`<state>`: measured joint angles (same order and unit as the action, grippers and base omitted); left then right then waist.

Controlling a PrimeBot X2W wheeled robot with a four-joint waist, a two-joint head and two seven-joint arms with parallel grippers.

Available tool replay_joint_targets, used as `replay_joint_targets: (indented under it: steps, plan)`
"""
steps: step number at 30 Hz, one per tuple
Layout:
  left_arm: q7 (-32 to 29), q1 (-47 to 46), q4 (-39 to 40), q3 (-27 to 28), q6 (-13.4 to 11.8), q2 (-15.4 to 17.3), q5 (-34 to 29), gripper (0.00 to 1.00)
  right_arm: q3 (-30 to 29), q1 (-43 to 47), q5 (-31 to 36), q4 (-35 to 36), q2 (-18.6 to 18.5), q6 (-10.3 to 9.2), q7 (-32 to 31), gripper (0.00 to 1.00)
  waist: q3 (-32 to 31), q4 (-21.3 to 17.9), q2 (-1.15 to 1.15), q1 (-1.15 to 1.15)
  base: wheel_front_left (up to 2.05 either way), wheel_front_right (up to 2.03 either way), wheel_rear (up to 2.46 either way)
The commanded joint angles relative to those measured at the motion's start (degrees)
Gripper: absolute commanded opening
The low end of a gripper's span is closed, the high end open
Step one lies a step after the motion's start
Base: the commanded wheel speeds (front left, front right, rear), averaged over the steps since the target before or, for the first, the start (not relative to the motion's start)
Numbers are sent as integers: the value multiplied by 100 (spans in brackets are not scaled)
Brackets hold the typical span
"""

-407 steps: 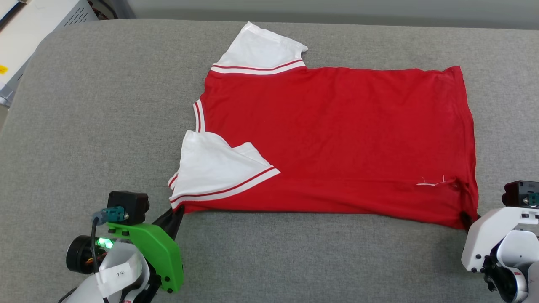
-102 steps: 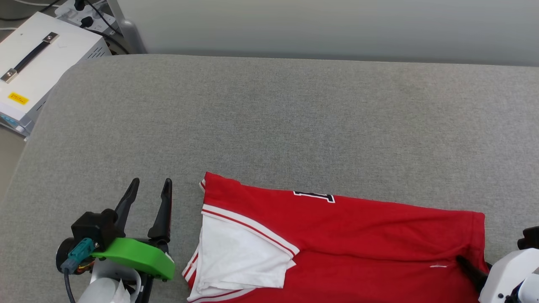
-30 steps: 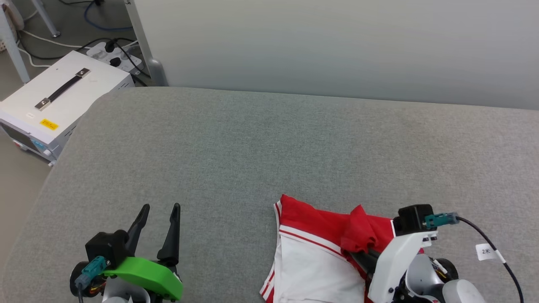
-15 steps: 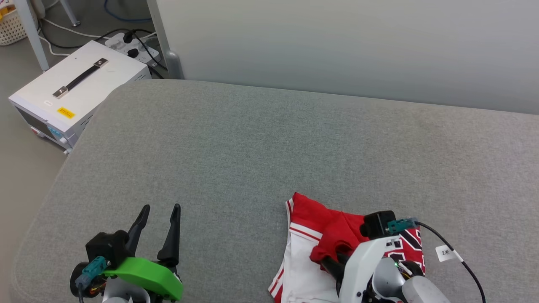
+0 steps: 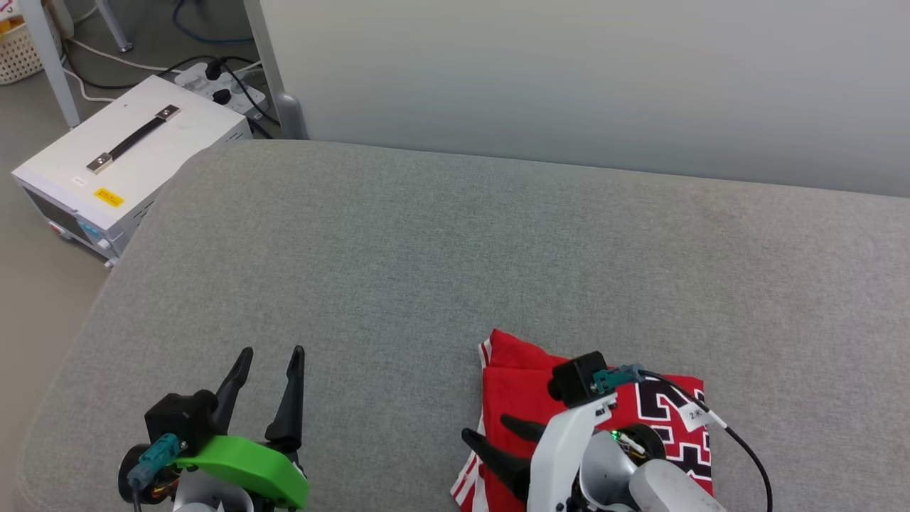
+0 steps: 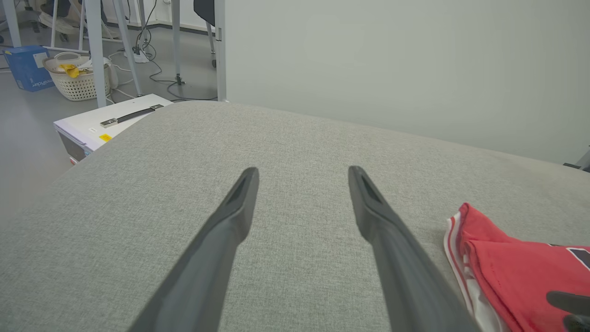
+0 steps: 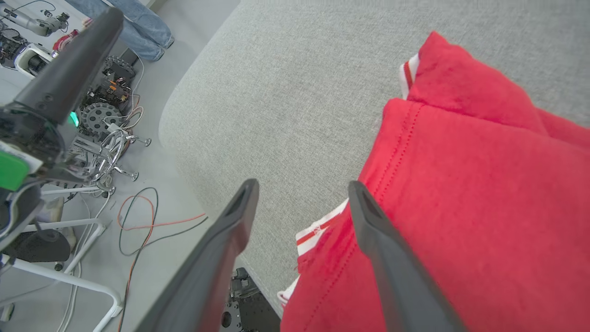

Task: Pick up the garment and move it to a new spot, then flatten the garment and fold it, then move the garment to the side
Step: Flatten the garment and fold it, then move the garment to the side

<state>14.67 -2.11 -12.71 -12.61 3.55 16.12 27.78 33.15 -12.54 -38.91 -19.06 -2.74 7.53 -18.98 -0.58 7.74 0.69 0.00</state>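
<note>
**padfan:** Looking at a big grey fabric-covered surface [image 5: 455,270] taking up most of the head view, with a rounded corner at the far left. Seeing a plain pale wall [image 5: 569,71] running right behind it. Spotting a white box [image 5: 135,163] with a black handle sitting on the floor past that corner, plus a power strip [image 5: 226,84] trailing leads. Also catching a woven basket [image 6: 78,83] and a blue box [image 6: 27,69] further back in the left wrist view.

**foldwatch:** Seeing the same here. Adding from the right wrist view: loose cables [image 7: 138,221] lying on the floor below the surface's edge, and a person's legs [image 7: 133,23] in jeans up top. Wondering about the shirt though?

**padfan:** Finding the garment [image 5: 515,391] lying folded into a compact stack near the front edge, right of centre in the head view. Making out black white-outlined lettering on its right part and striped trim peeking out at the left.

**foldwatch:** Asking about the claws now.

**padfan:** Catching the right gripper [image 5: 485,427] hanging over the garment's left edge, fingers spread wide, pinching nothing. Seeing one finger crossing the red cloth and the other crossing bare grey, but not managing to tell about actual contact. Seeing the left gripper [image 5: 272,350] gaping just as wide, gripping nothing, hovering over bare surface well apart from the garment.
</note>
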Motion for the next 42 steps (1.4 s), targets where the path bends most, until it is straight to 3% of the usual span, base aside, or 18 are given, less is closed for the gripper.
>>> replay_joint_targets:
  steps: [1, 10, 17, 22, 26, 32, 42]
  plan:
    - [33, 52, -20, 2, 5, -26, 33, 100, -27, -142, 172, 33, -14, -4, 53, 100, -29, -17, -69, 0, 0, 0, 0]
    - [33, 126, 87, 61, 18, -108, 3, 100, -832, -386, 1474, 433, -98, -4, 181, 100, -110, -179, -69, 0, 0, 0, 0]
    - [33, 124, 365, 271, 52, -255, -142, 100, -1412, -581, 2481, 1046, -921, -4, 809, 100, -79, -421, -69, 0, 0, 0, 0]
    - [33, 148, 594, 472, 93, -437, -333, 100, -1986, -314, 2692, 1321, -1283, -4, 1331, 100, -33, -543, -69, 0, 0, 0, 0]
    - [33, 188, 740, 641, 157, -574, -483, 100, -2685, 73, 2677, 1613, -1260, -4, 1788, 100, 8, -617, -69, 0, 0, 0, 0]
    - [33, 236, 833, 764, 268, -757, -710, 100, -3489, 825, 2708, 2151, -943, -4, 2296, 100, 76, -685, -69, 0, 0, 0, 0]
    - [33, 322, 748, 777, 369, -905, -898, 100, -3771, 1544, 2838, 2560, -421, -4, 2576, 100, 49, -749, -69, 0, 0, 0, 0]
